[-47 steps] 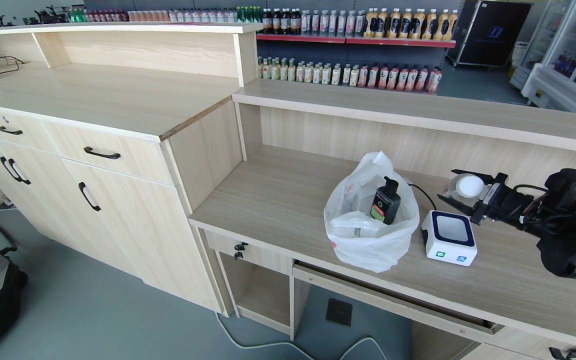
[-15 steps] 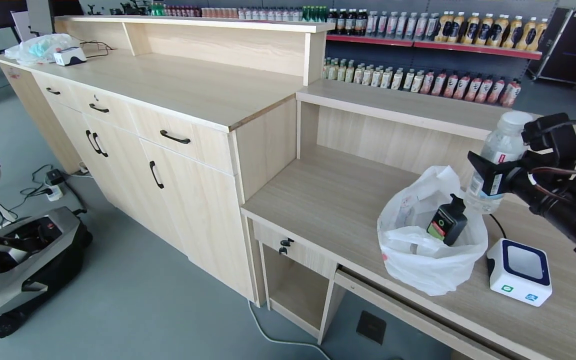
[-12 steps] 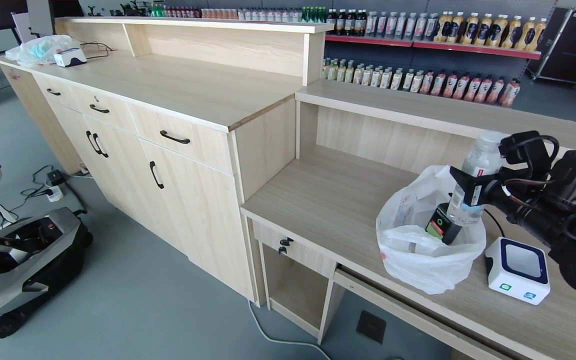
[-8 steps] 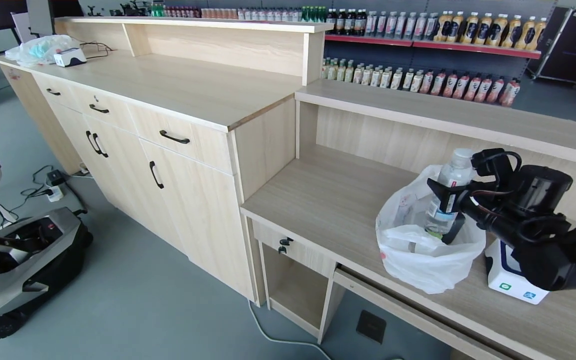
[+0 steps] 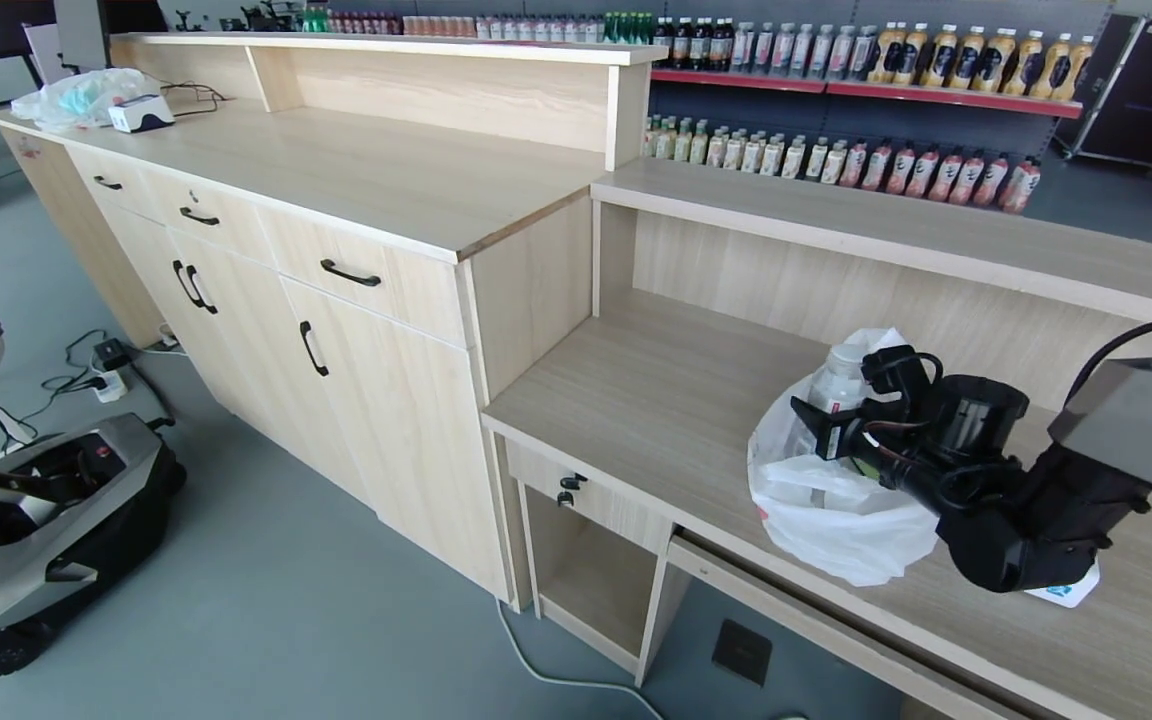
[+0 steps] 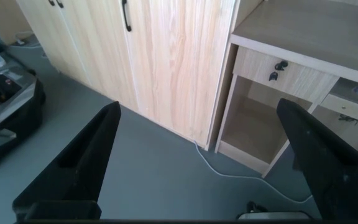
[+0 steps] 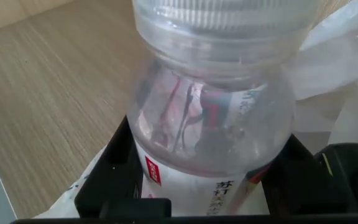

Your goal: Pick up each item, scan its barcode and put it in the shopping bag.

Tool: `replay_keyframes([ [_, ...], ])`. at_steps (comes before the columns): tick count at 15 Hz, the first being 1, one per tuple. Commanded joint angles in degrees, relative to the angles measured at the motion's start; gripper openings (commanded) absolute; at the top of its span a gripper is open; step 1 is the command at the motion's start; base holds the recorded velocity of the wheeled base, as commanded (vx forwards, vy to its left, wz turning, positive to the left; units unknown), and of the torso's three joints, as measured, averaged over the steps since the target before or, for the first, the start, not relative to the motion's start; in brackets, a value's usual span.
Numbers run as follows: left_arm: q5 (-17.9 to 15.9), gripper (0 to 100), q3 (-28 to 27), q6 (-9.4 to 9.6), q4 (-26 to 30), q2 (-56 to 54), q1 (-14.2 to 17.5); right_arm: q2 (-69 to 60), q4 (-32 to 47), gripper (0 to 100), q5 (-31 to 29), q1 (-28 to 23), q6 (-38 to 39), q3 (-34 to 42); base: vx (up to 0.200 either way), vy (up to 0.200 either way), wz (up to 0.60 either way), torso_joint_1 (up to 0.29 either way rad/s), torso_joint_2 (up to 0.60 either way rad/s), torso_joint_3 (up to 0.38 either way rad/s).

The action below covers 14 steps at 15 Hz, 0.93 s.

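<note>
Left claw spread wide — grey floor and wooden cabinet below

bottle partly in shopping bag on counter, scanner just right of bag

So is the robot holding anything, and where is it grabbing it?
The right gripper holds the clear water bottle around its labelled middle, below the cap. The left gripper is open and empty.

Pale wooden counter — a white shopping bag on it, and nearby, likely, the scanner.
</note>
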Motion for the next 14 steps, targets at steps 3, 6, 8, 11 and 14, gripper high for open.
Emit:
replay_keyframes([
  [3,0.00,100,0.01,-0.01,-0.01,0.00,0.00,4.00,-0.03,0,0.08,0.11,-0.38,-0.33,0.000,0.000,0.00,0.000,0.00,0.000],
  [6,0.00,100,0.01,-0.01,-0.01,0.09,0.00,3.83,0.05,0,0.08,-0.07,-0.65,0.28,0.000,0.000,0.00,0.000,0.00,0.000],
  [8,0.00,100,0.01,-0.01,-0.01,0.09,0.00,3.12,0.14,100,0.08,-0.16,-0.74,0.37,0.000,0.000,0.00,0.000,0.00,0.000],
  [11,0.00,100,0.01,-0.01,-0.01,0.09,0.00,-2.15,0.84,100,0.96,-0.16,-0.56,0.02,0.000,0.000,0.00,0.000,0.00,0.000],
  [14,-0.08,100,0.01,-0.01,-0.01,0.00,0.00,-12.26,3.04,100,5.35,-0.24,-1.53,1.78,0.000,0.000,0.00,0.000,0.00,0.000],
])
